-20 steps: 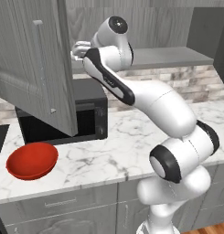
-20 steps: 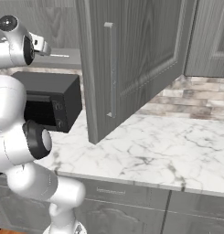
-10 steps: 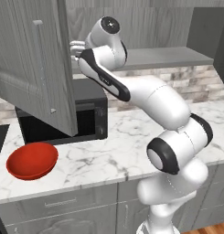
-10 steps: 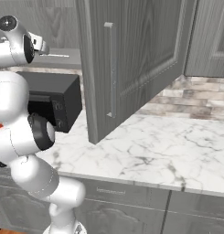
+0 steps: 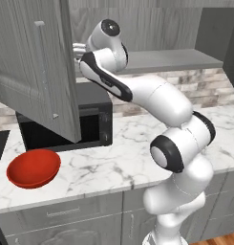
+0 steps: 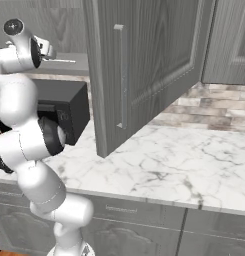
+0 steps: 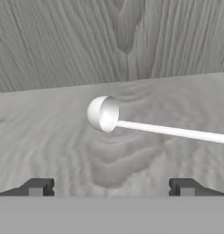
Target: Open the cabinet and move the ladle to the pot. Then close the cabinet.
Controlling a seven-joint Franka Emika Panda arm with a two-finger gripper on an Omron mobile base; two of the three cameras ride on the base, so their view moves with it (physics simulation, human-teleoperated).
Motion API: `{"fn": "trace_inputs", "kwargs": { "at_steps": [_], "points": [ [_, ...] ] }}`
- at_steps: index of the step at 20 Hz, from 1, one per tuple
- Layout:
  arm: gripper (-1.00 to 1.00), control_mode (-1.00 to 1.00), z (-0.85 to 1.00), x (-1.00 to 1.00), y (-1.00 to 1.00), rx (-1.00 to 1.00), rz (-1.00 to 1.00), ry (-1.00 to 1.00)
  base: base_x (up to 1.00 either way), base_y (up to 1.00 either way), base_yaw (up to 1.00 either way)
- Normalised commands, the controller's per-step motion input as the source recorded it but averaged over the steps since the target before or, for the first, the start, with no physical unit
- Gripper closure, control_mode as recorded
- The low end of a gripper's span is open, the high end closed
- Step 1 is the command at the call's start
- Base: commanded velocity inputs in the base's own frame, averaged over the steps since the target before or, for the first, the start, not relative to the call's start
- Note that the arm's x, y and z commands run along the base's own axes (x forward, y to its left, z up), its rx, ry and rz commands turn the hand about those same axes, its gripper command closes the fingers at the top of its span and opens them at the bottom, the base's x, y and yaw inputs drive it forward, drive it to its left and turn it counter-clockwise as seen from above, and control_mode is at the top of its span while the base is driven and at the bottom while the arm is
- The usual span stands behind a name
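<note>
Tool [image 7: 111, 187] spread wide, empty, facing the ladle [image 7: 131, 122] at frame centre; open cabinet door [image 5: 39, 67] hides the tool, microwave [image 5: 92, 119] below.

A: From my remote station I see a black microwave [image 5: 70, 122] on a white marble counter [image 5: 132, 143], against the wall.

B: I see a red bowl [image 5: 33, 167] just in front of it, and grey drawer fronts [image 6: 139, 212] beneath.
</note>
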Motion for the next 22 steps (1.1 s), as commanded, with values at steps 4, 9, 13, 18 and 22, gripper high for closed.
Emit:
{"fn": "trace_inputs", "kwargs": {
  "at_steps": [4,9,13,18,22],
  "points": [
    [-1.0,-1.0,-0.04,0.36,0.1,0.0,0.0,0.0,0.0,0.0,0.0],
    [-1.0,-1.0,-0.04,0.35,0.09,0.0,0.0,0.0,0.0,0.0,0.0],
    [-1.0,-1.0,0.0,0.26,0.13,0.0,0.0,0.0,0.0,0.0,0.0],
    [-1.0,-1.0,0.0,0.22,0.12,0.0,0.0,0.0,0.0,0.0,0.0],
    [-1.0,-1.0,-0.03,0.22,0.05,0.0,0.0,0.0,0.0,0.0,0.0]
  ]
}}
